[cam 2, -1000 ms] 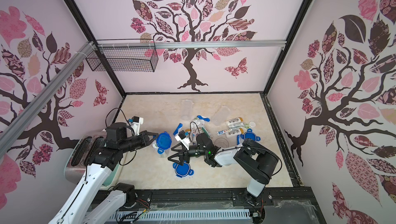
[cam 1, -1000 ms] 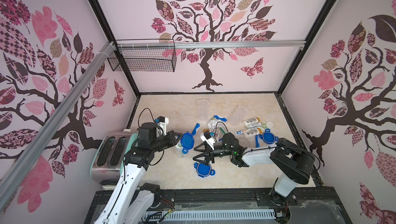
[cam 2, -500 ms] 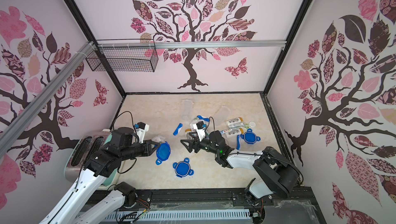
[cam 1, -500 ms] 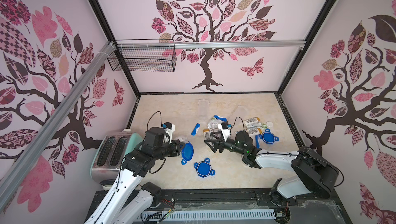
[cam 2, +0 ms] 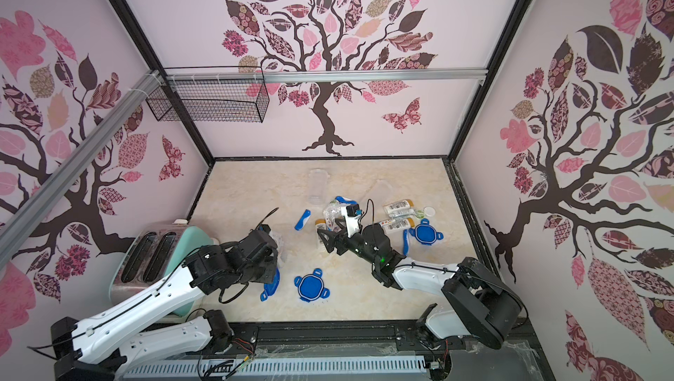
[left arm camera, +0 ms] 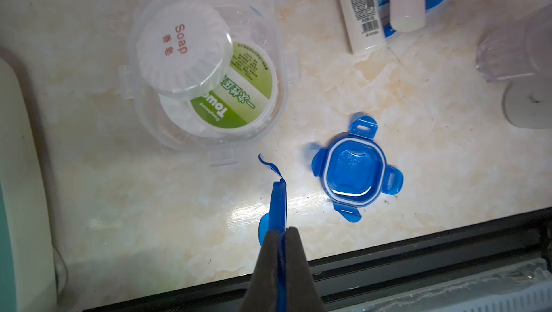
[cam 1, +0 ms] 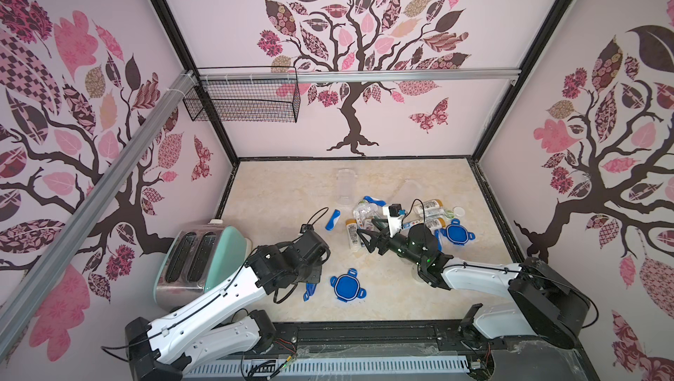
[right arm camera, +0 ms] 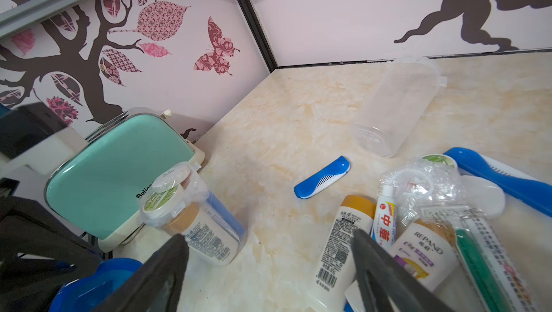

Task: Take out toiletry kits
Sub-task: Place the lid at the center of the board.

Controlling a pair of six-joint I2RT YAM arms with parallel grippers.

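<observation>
Though the left pincer (left arm camera: 282, 231), nearer, is clamped on a flat blue clip lid (left arm camera: 277, 200), the toiletry kit (left arm camera: 233, 86) sits jarred just beside it. Item: clear plastic jar (left arm camera: 143, 116), upright on the cream marbled counter (right arm camera: 283, 110), mouth up, long axis vertical; holds round white soap tub (left arm camera: 183, 53), tan-capped white bottle (right arm camera: 206, 236). Lies towards the mint-green toaster (right arm camera: 119, 170) from the right pincer (right arm camera: 268, 236), jaws apart, empty.
</observation>
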